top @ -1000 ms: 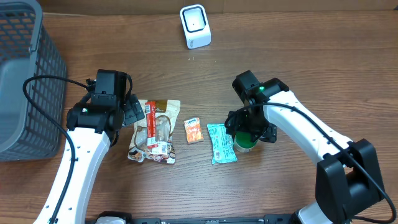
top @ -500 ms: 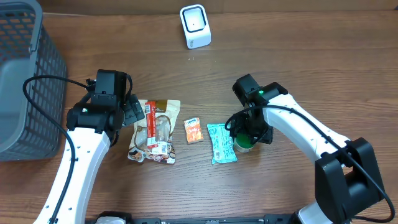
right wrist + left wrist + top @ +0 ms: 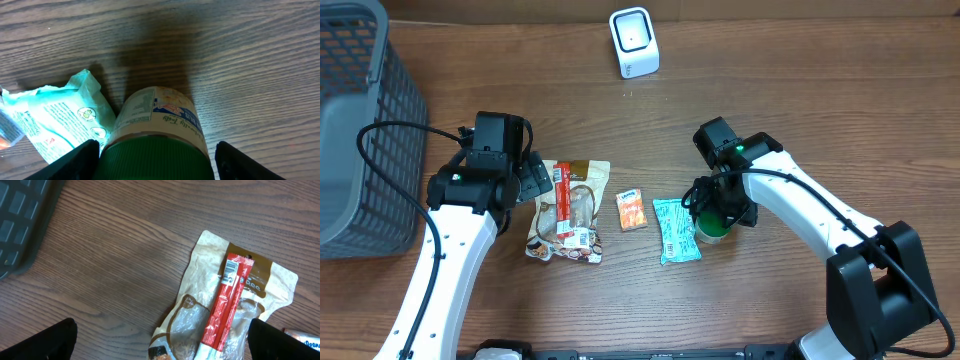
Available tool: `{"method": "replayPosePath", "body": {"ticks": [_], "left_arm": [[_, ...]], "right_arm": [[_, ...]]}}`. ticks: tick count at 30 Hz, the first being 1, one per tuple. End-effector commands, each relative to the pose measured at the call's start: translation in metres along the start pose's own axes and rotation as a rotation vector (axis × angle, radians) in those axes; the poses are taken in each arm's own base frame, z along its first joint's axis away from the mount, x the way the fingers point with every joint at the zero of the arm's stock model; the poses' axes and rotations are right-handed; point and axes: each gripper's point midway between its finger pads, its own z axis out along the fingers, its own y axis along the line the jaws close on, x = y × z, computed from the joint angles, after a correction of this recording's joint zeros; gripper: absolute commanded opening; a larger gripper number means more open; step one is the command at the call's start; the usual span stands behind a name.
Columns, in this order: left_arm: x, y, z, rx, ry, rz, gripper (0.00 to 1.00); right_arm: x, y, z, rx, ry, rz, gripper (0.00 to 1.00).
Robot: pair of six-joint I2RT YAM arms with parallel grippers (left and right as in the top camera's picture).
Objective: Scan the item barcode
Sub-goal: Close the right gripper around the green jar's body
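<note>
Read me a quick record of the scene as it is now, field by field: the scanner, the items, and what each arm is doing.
scanner: white barcode scanner, far side, apart from the items
basket: grey mesh basket, far left
items: brown snack pouch with a red stick pack lying on it; small orange packet; mint-green packet; green-lidded jar
left gripper: open, empty, above the pouch's edge
right gripper: fingers on either side of the jar's lid; contact unclear
jar: upright, beside the mint-green packet

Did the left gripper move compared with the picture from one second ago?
No. The left gripper is at the same spot between the grey mesh basket and the beige snack pouch as before.
</note>
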Motion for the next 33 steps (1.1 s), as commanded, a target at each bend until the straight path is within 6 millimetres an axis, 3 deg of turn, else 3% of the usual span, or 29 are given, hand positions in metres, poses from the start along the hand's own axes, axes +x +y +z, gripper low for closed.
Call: {"method": "replayPosePath", "body": {"ticks": [1, 20, 24, 27, 33], "left_arm": [[-0.007, 0.000, -0.005, -0.002, -0.024, -0.002, 1.00], [-0.007, 0.000, -0.005, -0.002, -0.024, -0.002, 1.00], [-0.007, 0.000, -0.005, -0.002, -0.024, -0.002, 1.00], [-0.007, 0.000, -0.005, -0.002, -0.024, -0.002, 0.99], [-0.007, 0.000, -0.005, -0.002, -0.024, -0.002, 0.99]], "right_arm": [[0.002, -0.004, 0.001, 0.023, 0.000, 0.001, 0.76], [0.018, -0.001, 0.000, -0.004, 0.081, 0.005, 0.81], [0.018, -0.001, 0.001, -0.004, 0.079, 0.004, 0.76], [0.012, 0.003, 0.001, -0.023, 0.054, 0.002, 0.60], [0.000, 0.008, 0.001, -0.035, 0.001, 0.000, 0.57]]}}
